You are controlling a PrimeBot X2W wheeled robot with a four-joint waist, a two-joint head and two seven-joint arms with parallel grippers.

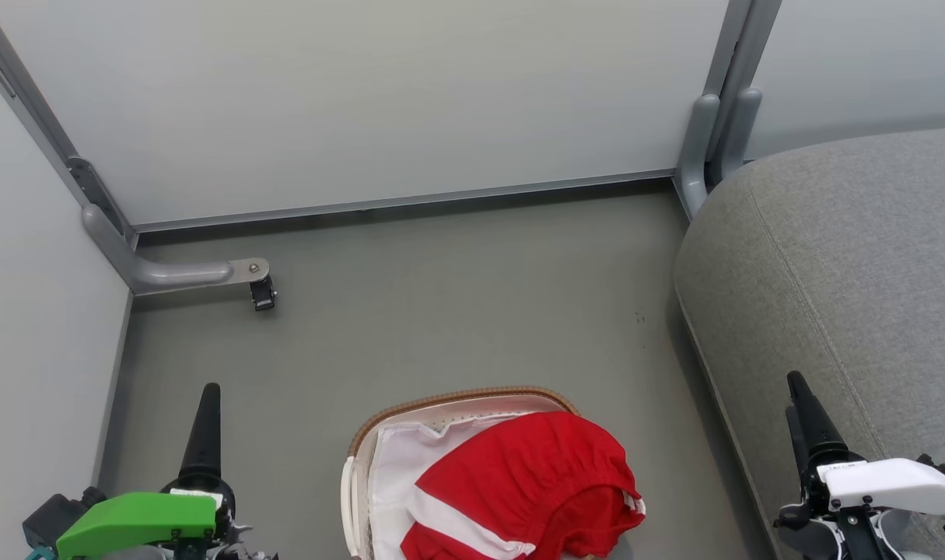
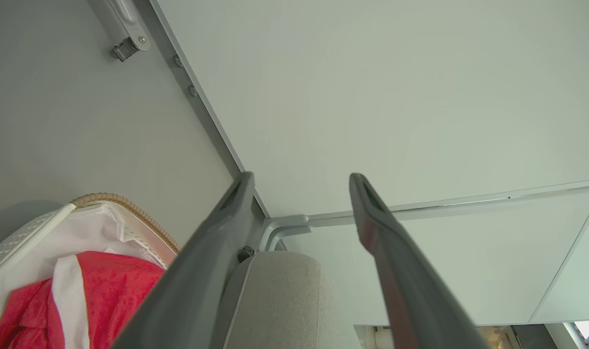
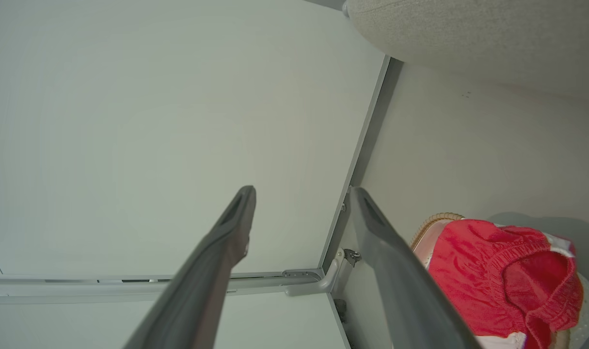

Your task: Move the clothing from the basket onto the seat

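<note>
Both claws gape wide and hold nothing: the left claw [image 2: 300,186] and right claw [image 3: 301,196] hang either side of the basket [image 1: 456,398], probably ready to reach in. Red clothing [image 1: 526,482] is heaped inside, spilling over the rim toward the seat [image 1: 845,257]. On the floor [image 1: 441,311], the basket stands near the seat's edge, which should keep the carry short.

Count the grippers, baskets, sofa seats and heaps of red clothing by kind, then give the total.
Grippers: 2 (left gripper, right gripper)
Basket: 1
Seat: 1
Clothing heap: 1
Total: 5
</note>
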